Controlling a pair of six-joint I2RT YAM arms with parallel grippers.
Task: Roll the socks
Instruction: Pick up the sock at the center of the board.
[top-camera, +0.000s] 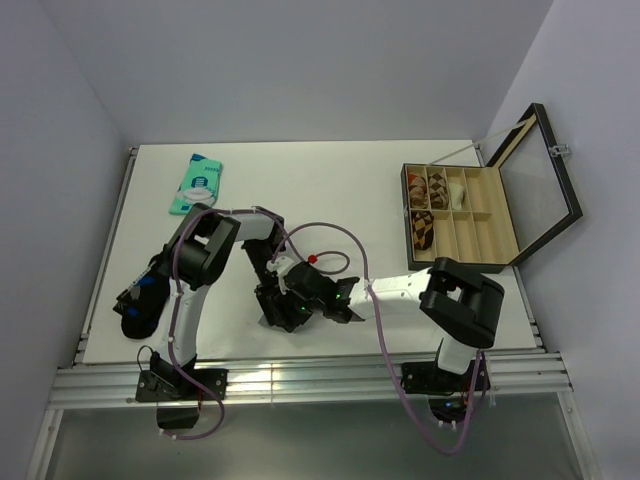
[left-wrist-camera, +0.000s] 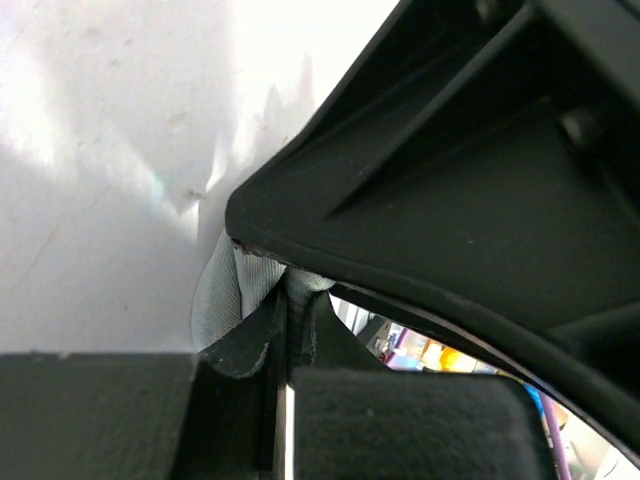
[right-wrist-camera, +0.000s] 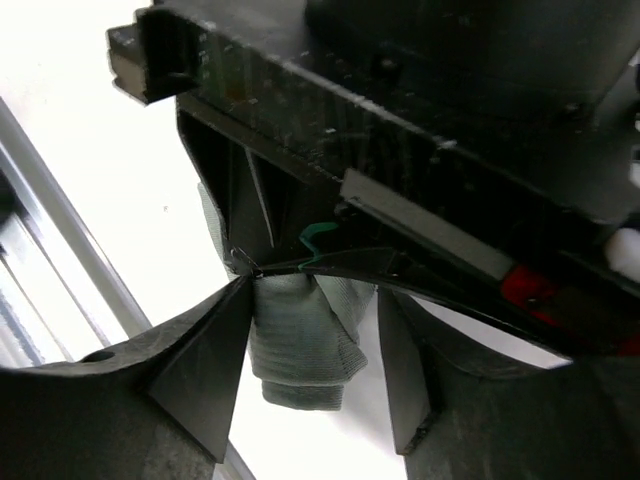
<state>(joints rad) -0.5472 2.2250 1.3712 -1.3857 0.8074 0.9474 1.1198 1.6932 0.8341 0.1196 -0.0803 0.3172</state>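
A grey sock (right-wrist-camera: 300, 350) hangs folded into a short thick bundle just above the white table. My left gripper (left-wrist-camera: 290, 312) is shut on its upper fabric, and a fold of the sock (left-wrist-camera: 215, 295) bulges out to the left of the pinch. My right gripper (right-wrist-camera: 315, 292) stands open around the bundle. One of its fingers (right-wrist-camera: 205, 375) lies against the sock's side, while the other finger (right-wrist-camera: 405, 375) stands apart from it. In the top view both grippers meet near the table's front middle, left gripper (top-camera: 281, 300) and right gripper (top-camera: 312, 305), and they hide the sock.
An open compartment box (top-camera: 475, 215) with rolled items in its left cells stands at the right, its lid (top-camera: 540, 180) raised. A teal packet (top-camera: 197, 184) lies at the back left. A dark cloth item (top-camera: 140, 305) sits at the left front edge.
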